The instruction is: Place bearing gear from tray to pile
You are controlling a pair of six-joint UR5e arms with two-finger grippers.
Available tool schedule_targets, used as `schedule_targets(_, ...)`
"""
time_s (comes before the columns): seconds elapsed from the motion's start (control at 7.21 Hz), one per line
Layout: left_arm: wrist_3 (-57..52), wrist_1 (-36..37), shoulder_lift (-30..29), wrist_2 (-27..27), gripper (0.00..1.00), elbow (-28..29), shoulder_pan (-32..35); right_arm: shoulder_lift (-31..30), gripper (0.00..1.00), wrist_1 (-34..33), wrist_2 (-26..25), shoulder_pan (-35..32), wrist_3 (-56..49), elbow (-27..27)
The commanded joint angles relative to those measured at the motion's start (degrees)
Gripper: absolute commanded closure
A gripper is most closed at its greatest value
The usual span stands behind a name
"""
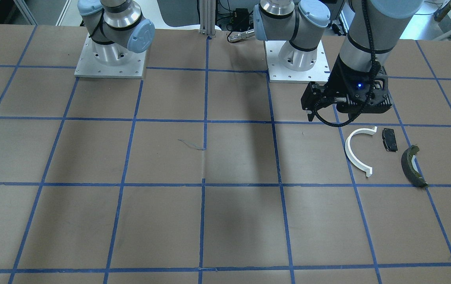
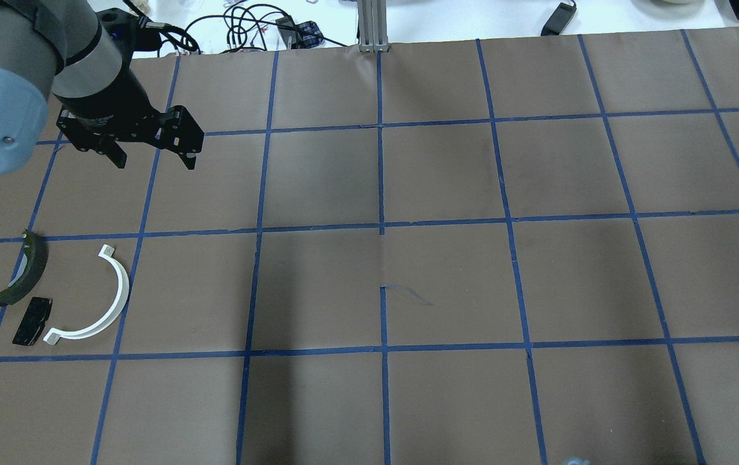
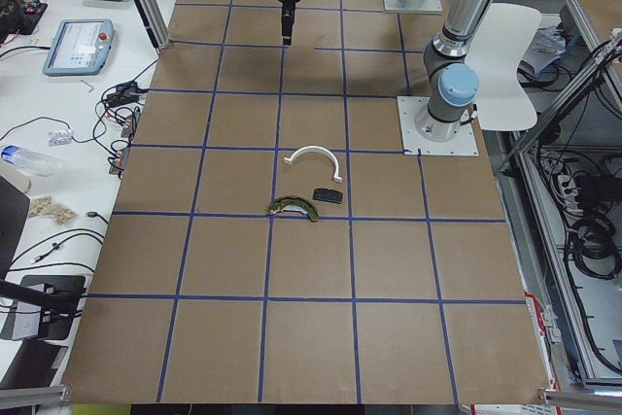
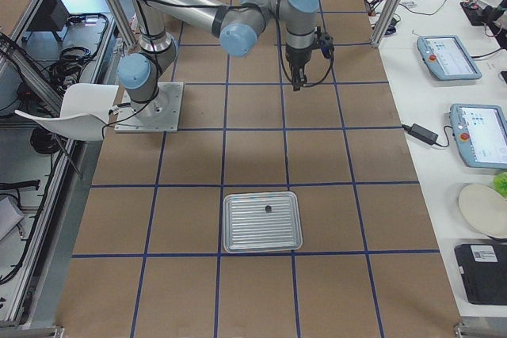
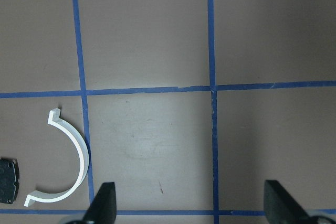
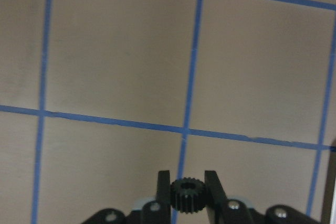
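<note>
A small black bearing gear [image 6: 183, 196] sits between the fingertips of my right gripper [image 6: 184, 179], which is shut on it. In the exterior right view that gripper [image 4: 297, 81] hangs over bare table, beyond the metal tray [image 4: 238, 235]. The pile lies near my left arm: a white half-ring arc [image 2: 121, 297], a flat black pad [image 2: 32, 321] and a dark olive curved shoe [image 2: 24, 274]. My left gripper [image 2: 155, 158] hovers open and empty beside the pile, on the side toward the middle of the table. Its wrist view shows the arc [image 5: 81, 156] at lower left.
The tray holds one small dark part [image 4: 268, 209]. Brown paper with a blue tape grid [image 2: 381, 226] covers the table. The two arm bases [image 1: 111, 59] [image 1: 298, 59] stand at the robot's edge. Tablets and cables lie on the side bench [image 4: 447, 57].
</note>
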State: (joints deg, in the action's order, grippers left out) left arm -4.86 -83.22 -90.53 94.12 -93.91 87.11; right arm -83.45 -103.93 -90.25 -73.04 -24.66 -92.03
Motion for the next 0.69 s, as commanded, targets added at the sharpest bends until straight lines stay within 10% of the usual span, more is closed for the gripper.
schedule_targets(0.0,-0.1,0.0,0.3,0.3,0.0,0.0,-0.4,1.9,0.7,-0.7,0.4,-18.6,25.9,0.3)
schedule_targets(0.56,-0.2,-0.2,0.4,1.1,0.0,-0.2,-1.3,12.8,0.67,-14.6,2.3,-36.8,60.2,0.4)
